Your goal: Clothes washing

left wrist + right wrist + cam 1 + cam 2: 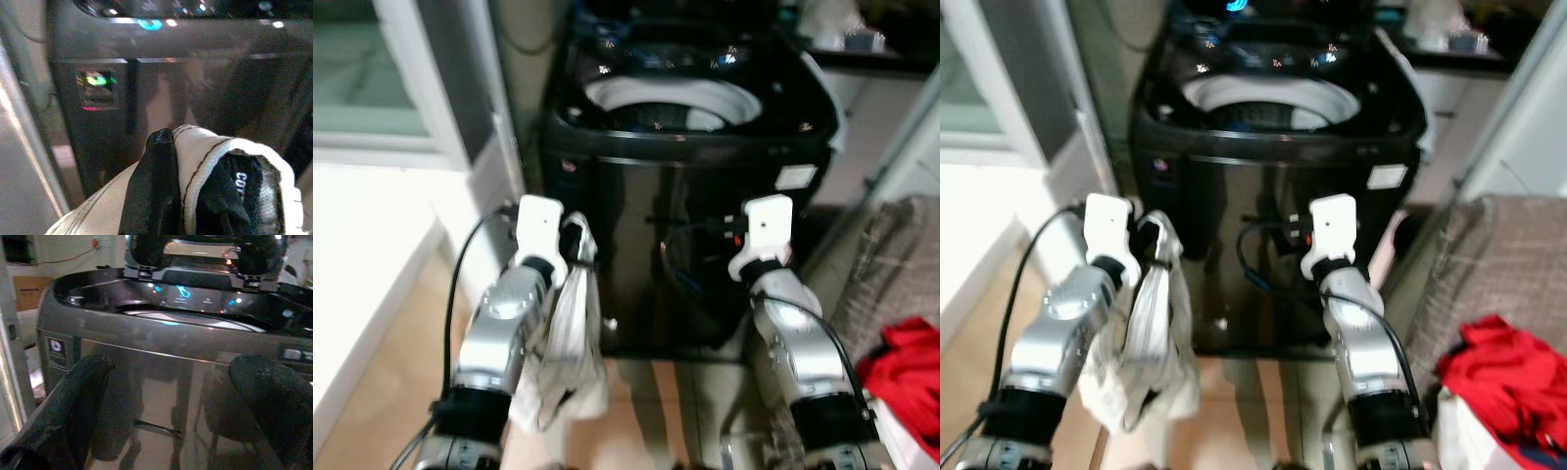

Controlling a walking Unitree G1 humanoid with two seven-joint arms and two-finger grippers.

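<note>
Two silver arms, nearest the camera, both raised toward the machine. Left hand [576,235] is closed on one white garment [570,343]; the cloth hangs down beside the left forearm, its lower folds near the floor [636,392]. Left wrist view: white fabric with dark stitching and a black label [244,191] wrapped over the black fingers [146,196]; label lettering cut off, unreadable. Right hand [171,396] is empty, its two fingers spread wide, pointed at the machine's front panel and apart from it.

One top-loading washing machine [705,245], dark and glossy, straight ahead. Lid up; one white drum opening [671,103] in view, its inside too blurred to tell. Control panel lights [183,291] glow at the back edge. One small sticker [795,177] at the front's upper right corner.

One red garment [1508,382] lies heaped at right on a brownish woven surface [1489,255], partly cut off by the frame edge. A pale ledge [362,264] runs along the left. Open floor between the arms and the machine's base; narrow gaps on either side of it.

Head views are soft and blurred; items on the dark worktop [871,59] behind the machine cannot be made out.
</note>
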